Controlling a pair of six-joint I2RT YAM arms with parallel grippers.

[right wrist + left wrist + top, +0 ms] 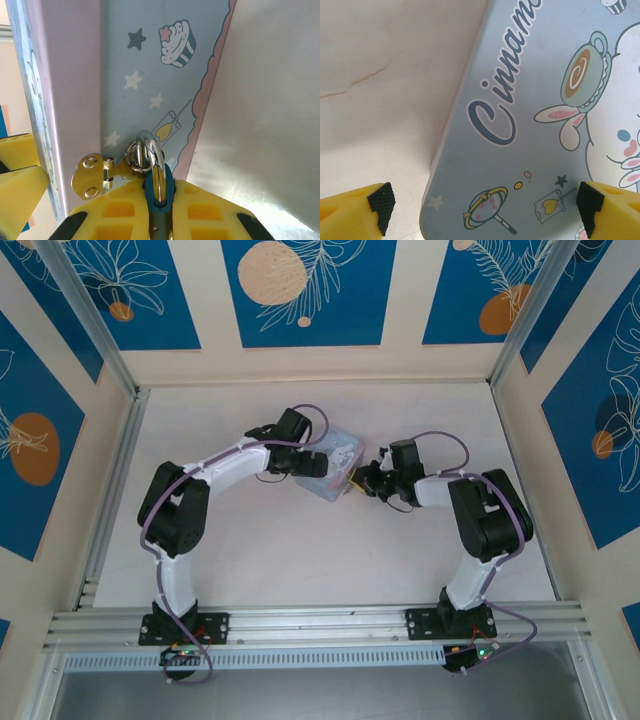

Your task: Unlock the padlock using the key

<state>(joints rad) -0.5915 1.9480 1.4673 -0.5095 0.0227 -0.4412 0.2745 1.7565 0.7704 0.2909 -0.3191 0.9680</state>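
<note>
Nearest the right wrist camera, the right end effector (160,200) is clenched on the padlock (159,186). Its yellow fingers (125,210) press the teal body from both sides. The silver shackle (150,147) rises out of the body and passes through the ring of a brass hasp (92,175) on the wall of the pale blue tin (150,75).

The lock looks small, rigid and light, and it probably swings freely on that ring. The flat sides of the body seem the right place to hold it. The polished shackle would likely slip, and the keyhole end must stay uncovered. The lower part of the body is buried between the fingers, so I cannot tell where the keyhole faces.

I cannot make out the key in any view. As a thin metal sliver it would likely twist in a grip, so it is best pinched by its head.

Farther off, the left end effector (484,207) is released. Its black pads (381,202) stand wide apart, one over the counter (380,75) and one over the tin's printed lid. Whether either pad touches the lid is unclear.
</note>
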